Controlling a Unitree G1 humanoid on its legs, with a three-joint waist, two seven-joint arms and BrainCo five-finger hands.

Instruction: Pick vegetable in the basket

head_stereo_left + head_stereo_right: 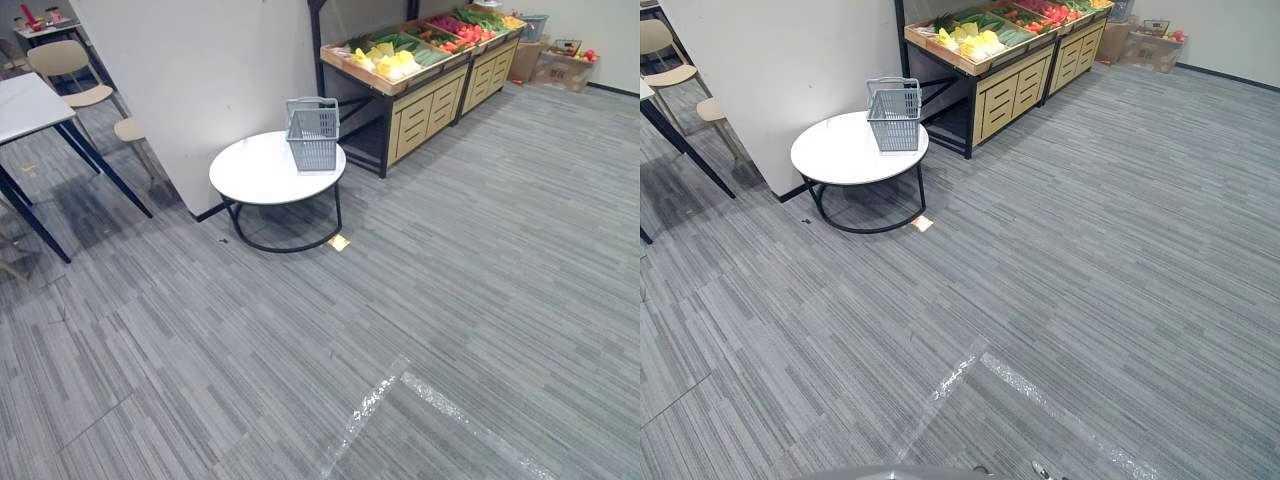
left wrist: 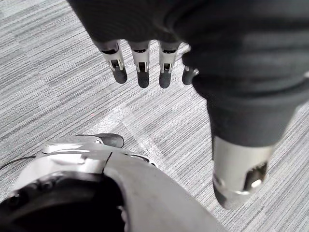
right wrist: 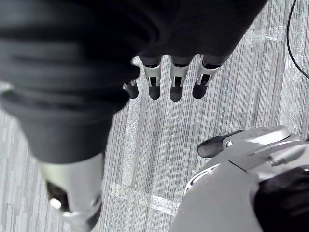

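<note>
Left eye view shows the grey basket at the far edge of the round white table, with the vegetables on the wooden stand just behind that table. The left hand and right hand hang well short of the table, fingers straight and empty. The table lies ahead and leftward, so the left hand is probably nearer.

Bright, even light; soft shadow under table; tape glints.
</note>
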